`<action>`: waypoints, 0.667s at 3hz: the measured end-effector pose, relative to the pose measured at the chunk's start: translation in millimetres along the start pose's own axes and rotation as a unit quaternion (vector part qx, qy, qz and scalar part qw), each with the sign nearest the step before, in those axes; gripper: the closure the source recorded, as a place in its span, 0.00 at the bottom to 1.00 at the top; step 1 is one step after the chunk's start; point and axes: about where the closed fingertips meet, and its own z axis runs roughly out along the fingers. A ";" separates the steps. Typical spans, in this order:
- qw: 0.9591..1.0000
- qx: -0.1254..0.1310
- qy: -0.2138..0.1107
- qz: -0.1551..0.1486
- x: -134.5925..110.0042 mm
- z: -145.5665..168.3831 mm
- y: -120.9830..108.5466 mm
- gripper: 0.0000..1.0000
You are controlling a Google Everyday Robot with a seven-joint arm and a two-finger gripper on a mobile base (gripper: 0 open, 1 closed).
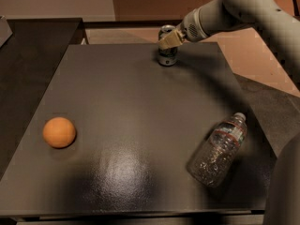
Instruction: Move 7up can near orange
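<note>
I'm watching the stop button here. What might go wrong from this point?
1. The tool is at the 7up can, which stands close to the far edge of the table; a poor contact may tip it or push it off the back.
2. The orange is round and sits free near the left edge; a bump from the can may send it rolling off.

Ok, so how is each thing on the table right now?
Can: upright, at the far edge.
Orange: resting near the left edge, far from the can.
Bottle: lying on its side, capped, near right.
Hand: up against the can's top.
</note>
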 end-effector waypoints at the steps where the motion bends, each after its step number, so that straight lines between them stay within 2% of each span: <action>1: 1.000 -0.015 -0.007 -0.024 -5.8 -6.7 11.4 0.88; 2: 0.997 -0.046 -0.020 -0.059 -12.4 -19.2 39.6 1.00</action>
